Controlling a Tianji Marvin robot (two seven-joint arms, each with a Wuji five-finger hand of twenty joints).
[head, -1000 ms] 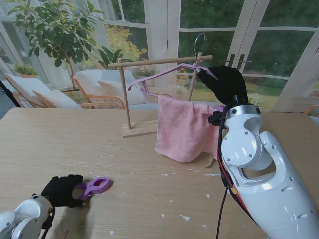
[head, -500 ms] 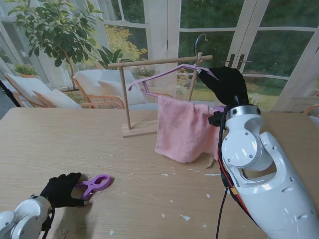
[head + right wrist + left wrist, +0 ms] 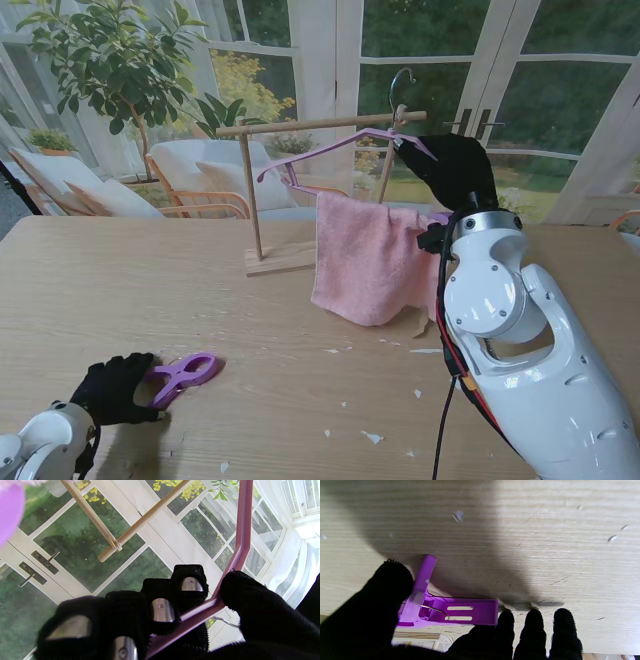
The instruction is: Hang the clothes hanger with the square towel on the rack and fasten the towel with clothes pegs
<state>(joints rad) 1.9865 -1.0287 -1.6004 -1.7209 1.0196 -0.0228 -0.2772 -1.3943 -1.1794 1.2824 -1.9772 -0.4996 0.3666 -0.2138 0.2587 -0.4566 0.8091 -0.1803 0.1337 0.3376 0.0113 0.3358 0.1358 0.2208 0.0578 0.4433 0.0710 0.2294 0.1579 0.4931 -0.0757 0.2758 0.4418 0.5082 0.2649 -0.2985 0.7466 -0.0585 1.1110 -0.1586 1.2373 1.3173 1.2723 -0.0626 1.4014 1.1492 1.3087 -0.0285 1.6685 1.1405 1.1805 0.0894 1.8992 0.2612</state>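
- Right hand [image 3: 455,168] grips the hanger [image 3: 345,142], beside the rack [image 3: 250,190].
- Towel [image 3: 365,255] drapes from the hanger.
- Left hand [image 3: 112,388] touches the peg [image 3: 182,372], well nearer me than the rack; its grip is unclear.

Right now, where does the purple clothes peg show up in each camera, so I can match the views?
Stand view: the purple clothes peg lies on the table near me on the left, at the left hand.
Left wrist view: the peg fills the middle, between thumb and fingers.
Right wrist view: not in it.
Shared landmark: the black-gloved left hand beside the peg on the wooden table.
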